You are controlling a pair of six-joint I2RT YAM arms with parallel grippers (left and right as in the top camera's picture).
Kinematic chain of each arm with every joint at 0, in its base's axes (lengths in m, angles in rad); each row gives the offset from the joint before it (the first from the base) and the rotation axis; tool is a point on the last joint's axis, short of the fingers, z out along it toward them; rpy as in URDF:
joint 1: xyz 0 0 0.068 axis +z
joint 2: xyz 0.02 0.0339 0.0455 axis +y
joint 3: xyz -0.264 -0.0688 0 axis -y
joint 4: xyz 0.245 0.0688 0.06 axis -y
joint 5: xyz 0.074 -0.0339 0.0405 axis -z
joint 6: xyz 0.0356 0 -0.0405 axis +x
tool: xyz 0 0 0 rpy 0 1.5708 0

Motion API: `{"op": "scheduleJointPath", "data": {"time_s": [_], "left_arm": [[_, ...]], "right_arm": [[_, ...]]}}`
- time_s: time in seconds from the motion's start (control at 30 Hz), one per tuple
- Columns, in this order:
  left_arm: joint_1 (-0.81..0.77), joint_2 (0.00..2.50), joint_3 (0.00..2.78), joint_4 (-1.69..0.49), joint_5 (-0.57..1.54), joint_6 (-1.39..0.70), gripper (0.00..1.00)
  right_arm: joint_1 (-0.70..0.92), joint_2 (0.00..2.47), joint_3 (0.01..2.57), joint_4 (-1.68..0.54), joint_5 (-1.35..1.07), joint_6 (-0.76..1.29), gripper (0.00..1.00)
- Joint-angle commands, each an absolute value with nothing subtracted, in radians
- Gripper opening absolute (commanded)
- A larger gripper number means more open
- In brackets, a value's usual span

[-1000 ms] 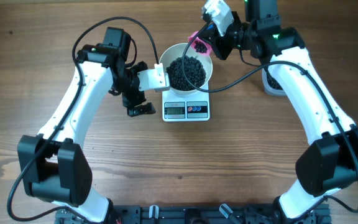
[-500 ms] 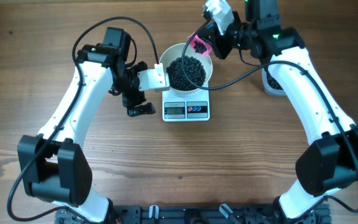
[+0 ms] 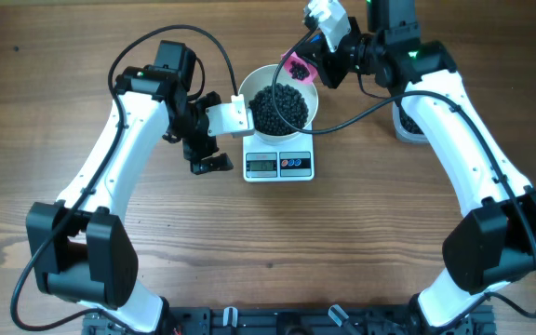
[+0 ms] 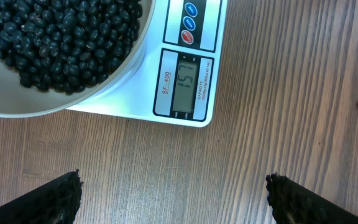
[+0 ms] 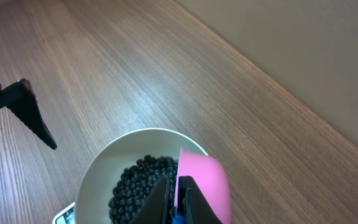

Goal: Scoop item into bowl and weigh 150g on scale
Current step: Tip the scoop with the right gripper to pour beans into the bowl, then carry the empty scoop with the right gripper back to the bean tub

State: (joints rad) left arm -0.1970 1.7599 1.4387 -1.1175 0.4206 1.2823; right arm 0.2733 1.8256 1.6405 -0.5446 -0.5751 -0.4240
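At table centre, on scale (image 3: 279, 165): white bowl (image 4: 55, 107) heaped with black beans (image 3: 280, 107) (display reading: 157). Over bowl's far rim: right gripper (image 5: 176, 205), clamped on pink scoop (image 5: 205, 180). Left of scale, apart from bowl: left gripper (image 4: 176, 194), jaws spread wide, holding nothing. Beans just below scoop lip, well clear of left gripper.

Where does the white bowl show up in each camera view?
Overhead: bowl at top centre, on the scale.
Left wrist: bowl fills the top-left corner, cropped.
Right wrist: bowl at bottom centre, partly covered by the pink scoop.
Shared landmark: the black beans inside it.
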Motion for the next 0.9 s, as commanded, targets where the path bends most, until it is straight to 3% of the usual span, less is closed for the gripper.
{"op": "scheduleJointPath", "data": {"time_s": [0.0,0.3,0.87], "left_arm": [[-0.194,1.764,1.432,-1.118,0.444,1.302,1.00],[-0.194,1.764,1.432,-1.118,0.444,1.302,1.00],[-0.194,1.764,1.432,-1.118,0.444,1.302,1.00]], "right_arm": [[0.276,1.808,1.658,-0.538,-0.584,-0.416,0.04],[0.275,1.809,1.658,-0.538,-0.584,-0.398,0.04],[0.199,1.809,1.655,-0.530,-0.691,-0.109,0.04]]}}
